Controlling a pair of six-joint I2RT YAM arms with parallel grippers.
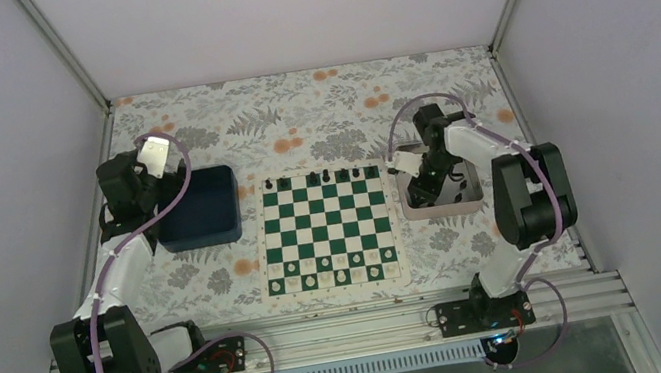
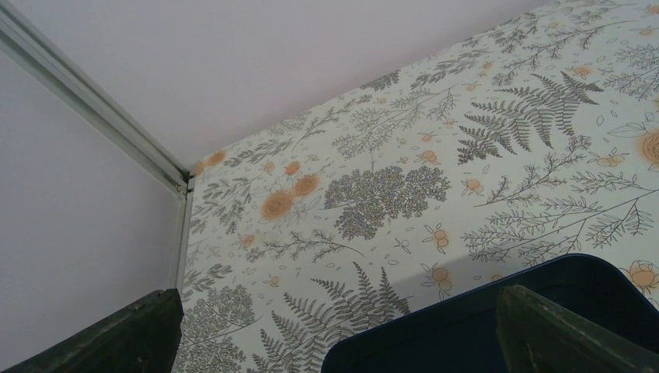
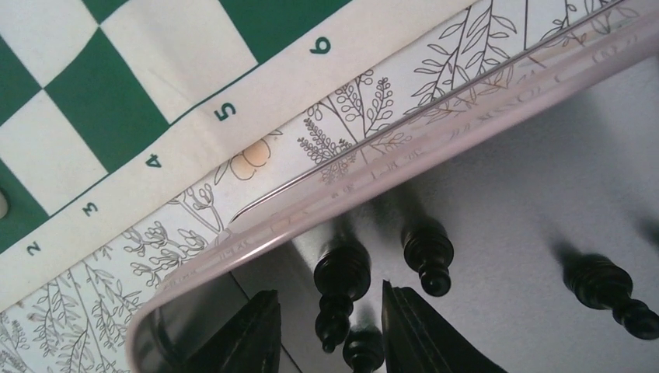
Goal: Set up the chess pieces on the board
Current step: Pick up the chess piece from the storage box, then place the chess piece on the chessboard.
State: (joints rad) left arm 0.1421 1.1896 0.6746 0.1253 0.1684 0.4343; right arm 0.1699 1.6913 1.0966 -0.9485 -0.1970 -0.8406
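The green and white board (image 1: 327, 233) lies mid-table; its edge with printed numbers shows in the right wrist view (image 3: 116, 101). Several black chess pieces (image 1: 325, 178) stand on its far row. More black pieces are in the silver tray (image 1: 445, 210). My right gripper (image 1: 420, 190) reaches into that tray. In the right wrist view it (image 3: 330, 299) is open, its fingers on either side of a standing black piece (image 3: 340, 273) with gaps showing. Another piece (image 3: 427, 250) stands just right of it. My left gripper (image 2: 338, 295) is open and empty above the table.
A dark blue bin (image 1: 198, 209) sits left of the board, its far corner under my left gripper (image 2: 466, 334). White pieces (image 1: 330, 268) fill the board's near rows. The tray rim (image 3: 388, 175) is close to my right fingers. Enclosure walls stand around the table.
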